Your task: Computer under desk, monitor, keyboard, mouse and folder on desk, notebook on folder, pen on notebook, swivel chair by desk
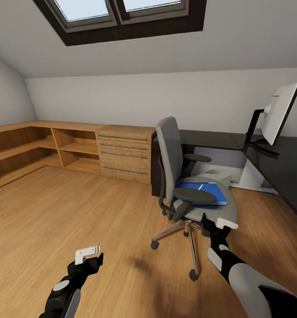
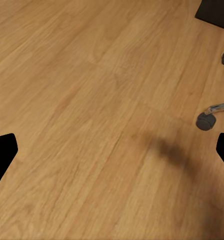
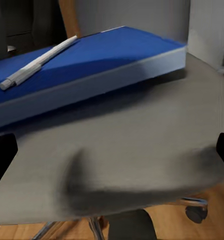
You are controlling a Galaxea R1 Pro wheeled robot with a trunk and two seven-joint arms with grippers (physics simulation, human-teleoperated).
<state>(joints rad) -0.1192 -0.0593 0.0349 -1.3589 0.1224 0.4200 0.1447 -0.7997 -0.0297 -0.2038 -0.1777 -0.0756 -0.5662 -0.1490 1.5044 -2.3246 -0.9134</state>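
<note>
The grey swivel chair (image 1: 170, 154) stands on the wooden floor in front of the black desk (image 1: 210, 139). On its seat (image 3: 142, 145) lies the blue folder (image 1: 208, 192) (image 3: 92, 65), and the white pen (image 1: 200, 187) (image 3: 37, 62) rests on top of it. The monitor (image 1: 280, 112) stands on the desk at the right. My right gripper (image 1: 219, 224) (image 3: 112, 155) is open at the seat's front edge, just short of the folder. My left gripper (image 1: 88, 255) (image 2: 112, 150) hangs open over bare floor, left of the chair's base.
A light wooden drawer chest (image 1: 126, 152) and low open shelves (image 1: 33, 145) line the back and left walls. The chair's metal star base with casters (image 1: 193, 274) (image 2: 206, 121) spreads over the floor between my arms.
</note>
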